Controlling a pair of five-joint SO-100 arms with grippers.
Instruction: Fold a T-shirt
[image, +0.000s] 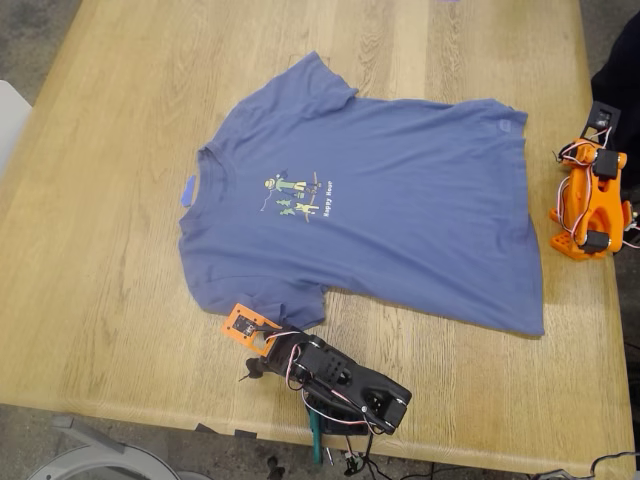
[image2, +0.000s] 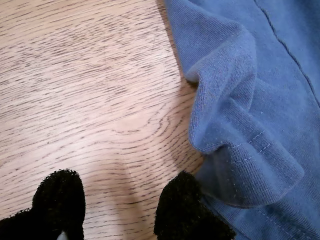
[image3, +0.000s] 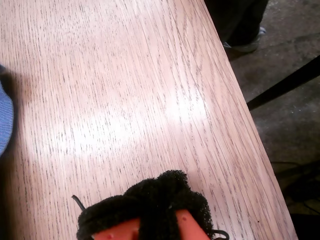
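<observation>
1. Currently, the pale oak-grain wooden table (image: 110, 250) fills most of the exterior view.
2. The slate-blue short-sleeved cotton T-shirt (image: 400, 210) lies spread flat at the centre of that frame, print side up, collar toward the exterior view's left, hem toward its right. One sleeve, at lower centre of the frame, is bunched into folds.
3. My first gripper (image2: 120, 205), black foam-padded tips on an orange-and-black arm, sits at the lower centre of the exterior view. Jaws stand apart with bare wood between them; one pad is just beside the rumpled sleeve edge.
4. My second gripper (image3: 150, 200), orange with black padding, rests at the exterior view's right edge, near the hem. Jaw state: I cannot tell.
5. A small blue tape scrap (image: 189, 190) lies beside the collar.
</observation>
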